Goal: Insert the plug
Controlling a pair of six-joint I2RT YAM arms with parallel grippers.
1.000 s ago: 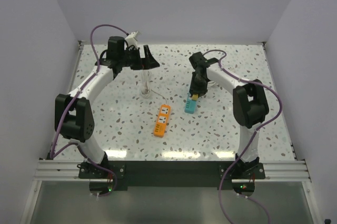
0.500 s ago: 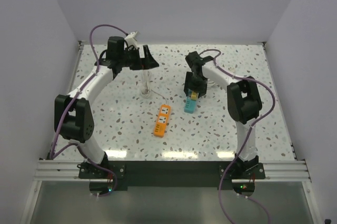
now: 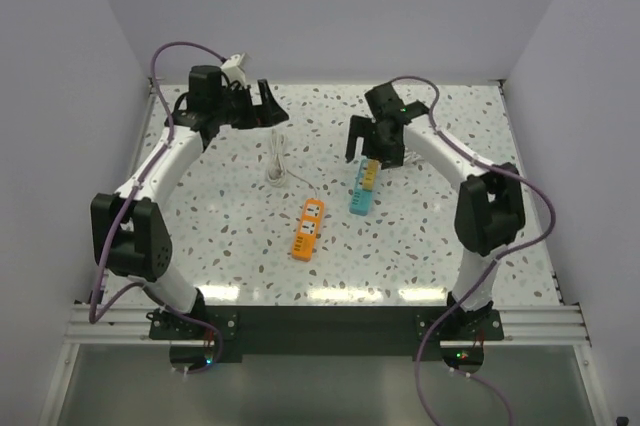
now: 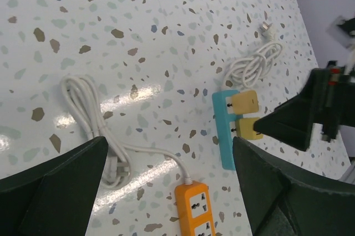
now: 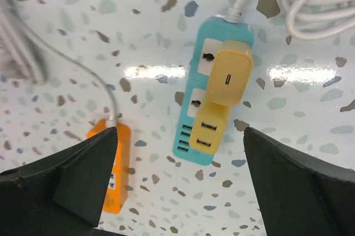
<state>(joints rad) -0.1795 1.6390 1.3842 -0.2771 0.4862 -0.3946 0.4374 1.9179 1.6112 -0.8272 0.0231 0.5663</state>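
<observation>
A yellow-tan plug (image 5: pixel 209 128) with two slots stands in the blue power strip (image 5: pixel 194 150). A second yellow-tan plug (image 5: pixel 230 72) sits in the socket beside it, nearer the strip's cable. My right gripper (image 5: pixel 180 191) hangs open above them, touching neither. From above, the plugs (image 3: pixel 369 175) show on the blue strip (image 3: pixel 360 204), just below the right gripper (image 3: pixel 372 151). My left gripper (image 3: pixel 268 111) is open and empty at the back left. In its wrist view the plugs (image 4: pixel 248 128) show on the blue strip (image 4: pixel 223 136), beyond the tip of the left gripper's right-hand finger.
An orange power strip (image 3: pixel 308 228) lies left of the blue one, its white cable (image 3: pixel 276 164) bundled toward the back. The blue strip's white cable coil (image 5: pixel 316 3) lies just behind it. Grey walls close in the speckled table (image 3: pixel 230 236).
My right gripper has opened, let go of the plug and lifted back from the blue strip. The left arm has swung a little to the left and back.
</observation>
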